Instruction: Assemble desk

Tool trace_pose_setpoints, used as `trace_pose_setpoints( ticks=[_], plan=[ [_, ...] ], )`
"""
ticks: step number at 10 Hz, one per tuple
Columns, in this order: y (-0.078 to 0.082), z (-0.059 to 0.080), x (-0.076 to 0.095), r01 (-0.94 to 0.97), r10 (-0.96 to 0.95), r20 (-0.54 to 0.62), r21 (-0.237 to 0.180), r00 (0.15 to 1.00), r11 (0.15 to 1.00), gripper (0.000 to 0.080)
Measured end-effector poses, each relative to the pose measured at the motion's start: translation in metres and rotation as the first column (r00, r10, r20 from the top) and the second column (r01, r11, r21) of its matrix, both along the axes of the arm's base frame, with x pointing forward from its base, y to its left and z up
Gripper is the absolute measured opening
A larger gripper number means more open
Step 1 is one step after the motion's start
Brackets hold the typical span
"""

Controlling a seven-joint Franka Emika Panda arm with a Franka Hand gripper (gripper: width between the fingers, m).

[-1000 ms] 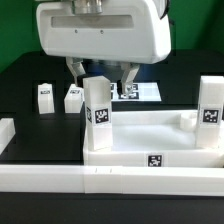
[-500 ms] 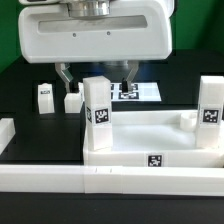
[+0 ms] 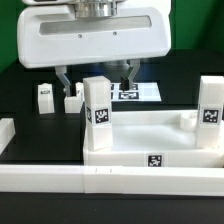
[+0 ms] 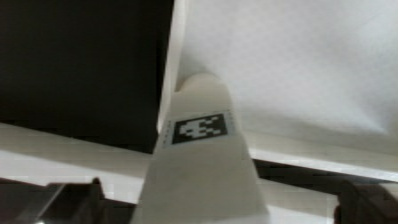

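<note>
Desk panel (image 3: 150, 135) rests on the counter (image 3: 20, 110) with two legs (image 3: 210, 105) standing in corners. Gripper (image 3: 97, 76), jaws apart, hovers over the leg (image 3: 97, 105) on the exterior view's left; seating it probably requires closing and twisting.

Readable text: none showing.
Desk panel (image 3: 125, 153): wearing one square black-white tag (image 3: 154, 160) on front rim, no letters.
Upright leg (image 3: 97, 95): showing same kind of tag, no numbers.
Marker board (image 3: 138, 92): tags blurring, unreadable.

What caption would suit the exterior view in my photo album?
Open gripper hangs over an upright leg on the desk panel; two loose legs lie behind.
</note>
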State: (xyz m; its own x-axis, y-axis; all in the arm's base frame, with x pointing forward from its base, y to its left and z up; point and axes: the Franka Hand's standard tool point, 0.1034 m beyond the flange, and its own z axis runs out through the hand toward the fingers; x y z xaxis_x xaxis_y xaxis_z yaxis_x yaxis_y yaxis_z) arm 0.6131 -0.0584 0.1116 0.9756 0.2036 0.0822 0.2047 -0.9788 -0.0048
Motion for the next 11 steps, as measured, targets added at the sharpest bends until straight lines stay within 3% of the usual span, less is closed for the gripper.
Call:
trace_pose_setpoints(
  ticks=[1,2,3,4,7,11],
  plan=[
    [0.0,-0.0003,-0.0003,0.0,0.0,-0.001,0.0,1.0,1.0,0.0559],
    [0.0,-0.0004,-0.0003,0.0,0.0,-0.001,0.0,1.0,1.0,0.037],
    [-0.0004,-0.0005,-0.0004,0.001,-0.001,-0.001,0.0,1.0,1.0,0.037],
    [-0.0003,-0.0005,-0.0004,0.011,-0.011,-0.001,0.002,1.0,1.0,0.0288],
    [-0.0002,-0.0006,-0.0004,0.119,-0.119,-0.004,0.012,0.993,0.993,0.0289],
    [-0.0001,-0.0016,-0.0006,0.542,-0.542,-0.012,0.049,0.84,0.839,0.0289]
  ],
)
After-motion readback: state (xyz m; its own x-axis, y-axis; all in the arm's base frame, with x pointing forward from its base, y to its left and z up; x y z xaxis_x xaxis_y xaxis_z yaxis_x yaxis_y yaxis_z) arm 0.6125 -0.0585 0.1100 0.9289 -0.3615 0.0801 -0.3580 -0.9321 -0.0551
